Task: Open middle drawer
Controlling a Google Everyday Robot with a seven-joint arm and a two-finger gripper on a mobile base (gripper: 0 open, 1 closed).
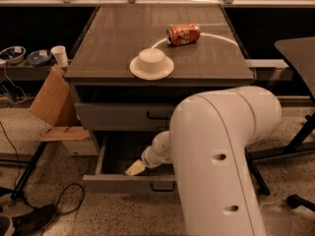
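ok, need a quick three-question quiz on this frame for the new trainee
1. Fill in: on the tabletop, the red can lies on its ____, apart from the white bowl.
2. True or false: the middle drawer is pulled out.
3. Where is the gripper?
A) on the can
B) reaching into the open middle drawer
C) on the bowl

Key: 1 side; 2 true; 3 B.
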